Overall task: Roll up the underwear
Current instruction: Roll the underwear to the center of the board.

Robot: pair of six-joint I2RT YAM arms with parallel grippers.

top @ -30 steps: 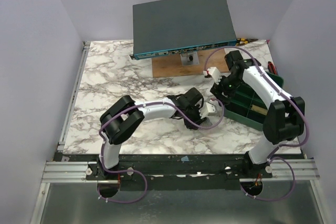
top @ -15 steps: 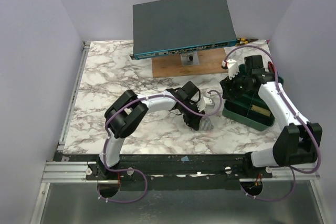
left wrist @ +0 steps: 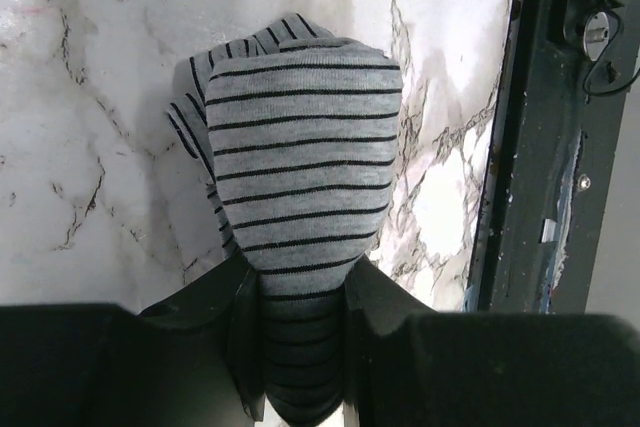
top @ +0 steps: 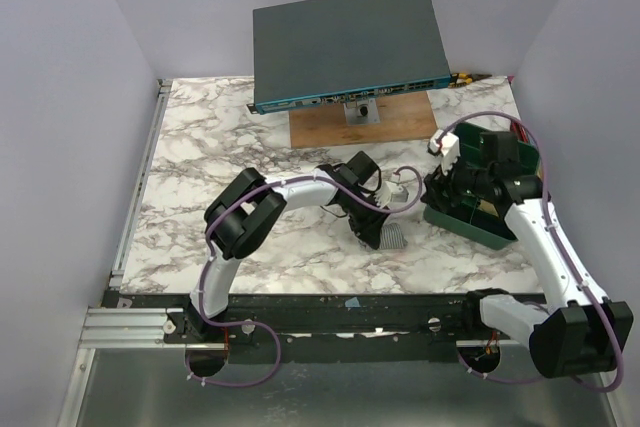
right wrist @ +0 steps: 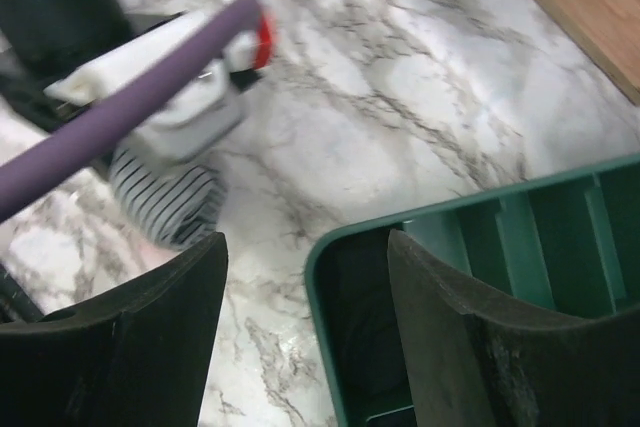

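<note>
The underwear [left wrist: 290, 157] is a grey bundle with thin black stripes, rolled up on the marble table. It also shows in the top view [top: 391, 237] and the right wrist view [right wrist: 165, 202]. My left gripper [left wrist: 297, 347] is shut on its near end, the roll pinched between both fingers. In the top view the left gripper [top: 378, 215] sits mid-table. My right gripper [right wrist: 305, 277] is open and empty, hovering over the near-left corner of the green tray [right wrist: 480, 222]. In the top view the right gripper [top: 447, 187] is at the tray's left edge.
The green divided tray [top: 497, 230] stands at the right. A dark flat box [top: 345, 42] rests on a wooden board [top: 355, 127] at the back. The table's dark front rail [left wrist: 545, 147] lies just beyond the roll. A purple cable [right wrist: 120, 117] crosses the right wrist view.
My right arm has risen a little, staying near the tray's left edge. My left gripper has stayed on the underwear, shifting slightly.
</note>
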